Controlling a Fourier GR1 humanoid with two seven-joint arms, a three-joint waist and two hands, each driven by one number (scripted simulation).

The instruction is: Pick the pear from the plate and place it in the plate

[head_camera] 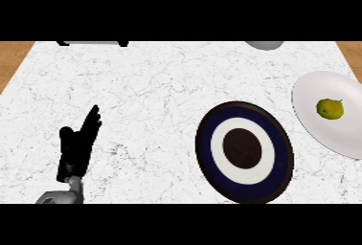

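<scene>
One pear (329,109), two plates: white plate (320,86), ringed plate (244,150)

**Counter and surroundings: condition as observed**

Work surface is a white marble-pattern counter (155,91) with fine grey veining, spanning nearly the full view. Wood-toned surface (16,53) shows at the far left corner, and a matching strip (352,48) at the far right. A white item with a dark base (93,43) sits at the far edge, cut off. A grey rounded object (264,45) is also cropped there. Lighting even.
</scene>
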